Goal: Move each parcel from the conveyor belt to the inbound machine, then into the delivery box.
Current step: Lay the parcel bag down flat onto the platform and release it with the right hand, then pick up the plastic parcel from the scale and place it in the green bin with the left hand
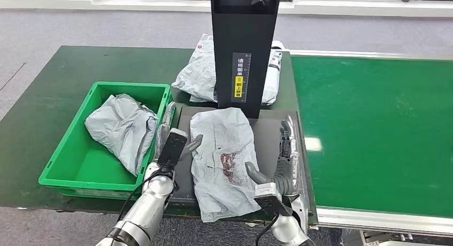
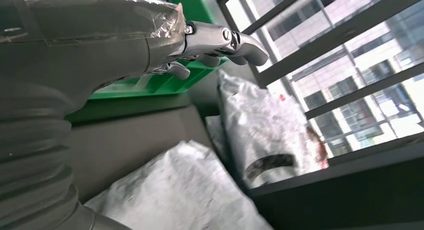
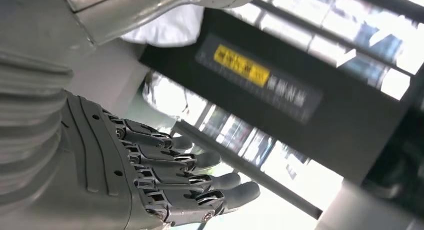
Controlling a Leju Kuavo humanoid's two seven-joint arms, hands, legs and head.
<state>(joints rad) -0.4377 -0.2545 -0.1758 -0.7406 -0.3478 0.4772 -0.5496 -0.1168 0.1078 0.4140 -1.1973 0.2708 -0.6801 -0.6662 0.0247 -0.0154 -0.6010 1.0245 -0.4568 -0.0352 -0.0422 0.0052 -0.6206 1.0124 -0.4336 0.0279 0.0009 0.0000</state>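
Crumpled grey plastic mailer parcel w/ a dark red print (image 1: pixel 223 155) lies flat on the black scan plate of the inbound machine (image 1: pixel 265 129), between the two hands. Left hand (image 1: pixel 172 142) sits at the parcel's one edge, thumb touching the bag, fingers (image 2: pixel 220 40) extended and apart, holding nothing. Right hand (image 1: pixel 281 160) is at the other edge, thumb against the bag, fingers (image 3: pixel 200 182) straight, side by side, not clamped on anything. Hands look set as a bracket on both sides, prob. so a floppy bag can be squeezed and lifted w/o slipping.

Parcel lies under the black upright column with a yellow label (image 1: pixel 243 48), presumably so it gets scanned. Beyond the left fingers is the green plastic delivery box (image 1: pixel 68 155), one grey bag parcel (image 1: pixel 122 128) already in it. Another white-grey mailer (image 1: pixel 198 70) lies behind the column on the green worktop (image 1: pixel 48 96). Green conveyor belt (image 1: pixel 374 128) runs just outside the right fingers.

Judgement: scan step about done; next is lift and carry over to the box.
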